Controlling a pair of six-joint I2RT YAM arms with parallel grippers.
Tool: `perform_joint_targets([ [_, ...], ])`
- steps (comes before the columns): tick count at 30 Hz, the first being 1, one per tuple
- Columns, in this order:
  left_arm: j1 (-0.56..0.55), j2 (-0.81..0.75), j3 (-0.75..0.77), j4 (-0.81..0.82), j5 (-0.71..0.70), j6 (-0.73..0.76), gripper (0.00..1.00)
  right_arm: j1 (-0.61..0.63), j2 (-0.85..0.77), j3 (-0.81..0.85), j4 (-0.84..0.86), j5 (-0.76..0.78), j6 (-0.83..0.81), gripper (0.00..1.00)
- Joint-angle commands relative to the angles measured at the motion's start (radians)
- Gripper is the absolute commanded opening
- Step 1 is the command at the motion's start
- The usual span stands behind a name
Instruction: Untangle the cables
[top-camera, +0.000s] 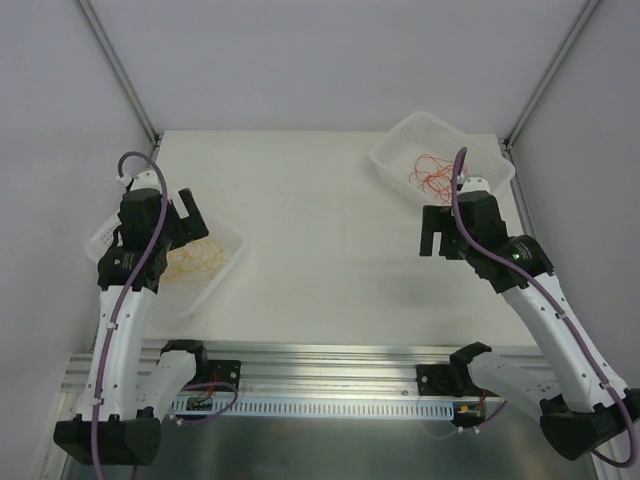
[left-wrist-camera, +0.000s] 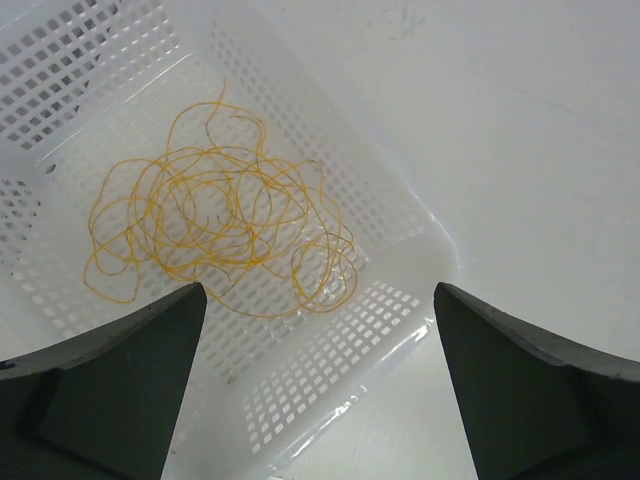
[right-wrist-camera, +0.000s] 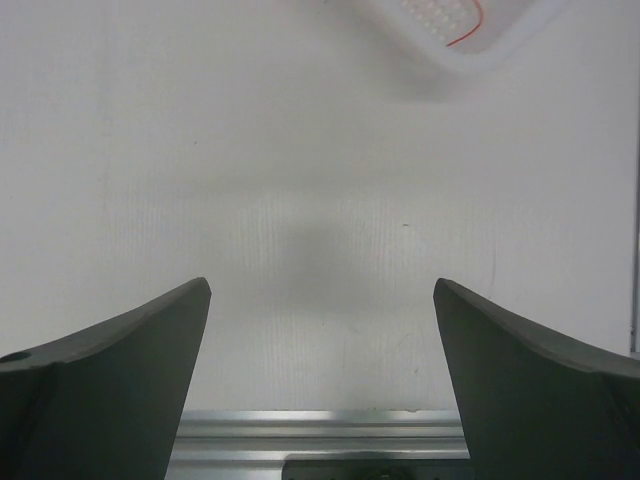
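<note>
A tangle of thin yellow-orange cables (left-wrist-camera: 222, 200) lies on the floor of a white perforated basket (left-wrist-camera: 330, 350) at the table's left; the top view shows these yellow cables (top-camera: 196, 262) in that left basket (top-camera: 228, 258). My left gripper (left-wrist-camera: 320, 290) hangs open high above the basket, touching nothing; the top view has this left gripper (top-camera: 185, 215) over the basket. Red-orange cables (top-camera: 432, 175) lie in a second white basket (top-camera: 400, 140) at the back right. My right gripper (top-camera: 438, 236) stands open over bare table, with only one red strand (right-wrist-camera: 465, 35) at the top edge.
An aluminium rail (top-camera: 330, 355) runs along the table's near edge and shows below my right gripper (right-wrist-camera: 320, 285) as a bright rail (right-wrist-camera: 320, 430). Slanted metal frame posts (top-camera: 120, 70) stand at the back corners. White walls close in both sides.
</note>
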Motion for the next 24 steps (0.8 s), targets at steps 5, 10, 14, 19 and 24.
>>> perform_joint_targets([
  [5, -0.016, -0.213, 0.101, -0.120, 0.112, 0.060, 0.99, -0.007, -0.172, 0.136, -0.162, 0.303, -0.009, 1.00],
  [10, -0.016, -0.510, 0.040, -0.188, 0.104, -0.005, 0.99, -0.007, -0.403, 0.093, -0.171, 0.334, -0.041, 1.00],
  [14, -0.016, -0.760, -0.021, -0.224, 0.062, -0.061, 0.99, -0.004, -0.545, 0.122, -0.229, 0.285, -0.073, 1.00],
  [19, -0.016, -0.868, 0.089, -0.421, -0.041, -0.066, 0.99, -0.005, -0.691, 0.145, -0.330, 0.271, -0.086, 0.99],
  [24, -0.016, -0.868, 0.262, -0.579, -0.041, -0.060, 0.99, 0.000, -0.862, 0.130, -0.387, 0.268, -0.093, 0.99],
])
